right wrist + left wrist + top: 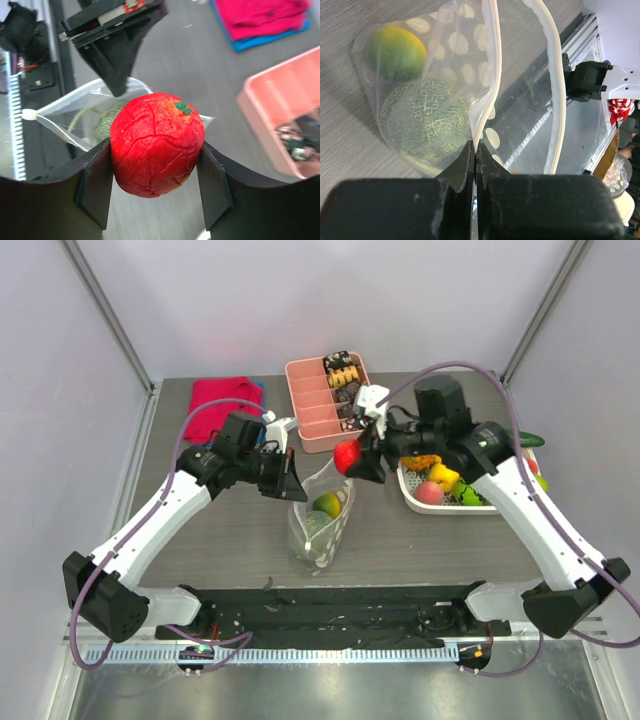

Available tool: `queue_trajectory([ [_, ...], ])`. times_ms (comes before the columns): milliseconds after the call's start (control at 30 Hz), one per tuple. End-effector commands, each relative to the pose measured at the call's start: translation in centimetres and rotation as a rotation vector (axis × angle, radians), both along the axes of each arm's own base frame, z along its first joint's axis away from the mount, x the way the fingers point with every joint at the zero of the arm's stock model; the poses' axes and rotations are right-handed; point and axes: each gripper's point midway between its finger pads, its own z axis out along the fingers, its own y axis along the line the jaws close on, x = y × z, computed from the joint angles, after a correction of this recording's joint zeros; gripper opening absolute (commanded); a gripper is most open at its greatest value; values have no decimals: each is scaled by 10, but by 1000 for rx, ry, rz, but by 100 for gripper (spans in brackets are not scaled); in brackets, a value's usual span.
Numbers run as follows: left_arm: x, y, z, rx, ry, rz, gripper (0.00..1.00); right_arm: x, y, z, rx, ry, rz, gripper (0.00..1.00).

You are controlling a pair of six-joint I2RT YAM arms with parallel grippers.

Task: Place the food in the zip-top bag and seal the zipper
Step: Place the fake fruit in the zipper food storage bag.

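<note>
The dotted zip-top bag (322,523) lies at the table's middle with its mouth held up and open. Inside are a yellow-green fruit (326,504) and a netted green melon (427,117). My left gripper (293,480) is shut on the bag's zipper rim (481,120), pinching one edge; the other edge (555,90) hangs apart. My right gripper (352,458) is shut on the red fruit (156,142) and holds it just above the bag's mouth (90,107), to its right in the top view.
A pink tray (310,400) with dark and tan snacks stands at the back. A red cloth (222,400) lies at the back left. A white basket (420,502) with more toy fruits sits at the right.
</note>
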Motion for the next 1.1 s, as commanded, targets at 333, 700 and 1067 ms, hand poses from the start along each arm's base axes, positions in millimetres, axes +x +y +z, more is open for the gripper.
queue_trajectory([
  [333,0,-3,12,-18,-34,-29,0,-17,50,-54,-101,80,77,85],
  [700,-1,-1,16,-14,-54,-30,0,24,-56,-19,-55,113,-241,98],
  [1067,-3,1,20,-19,-66,-30,0,19,-261,-123,-388,299,-598,96],
])
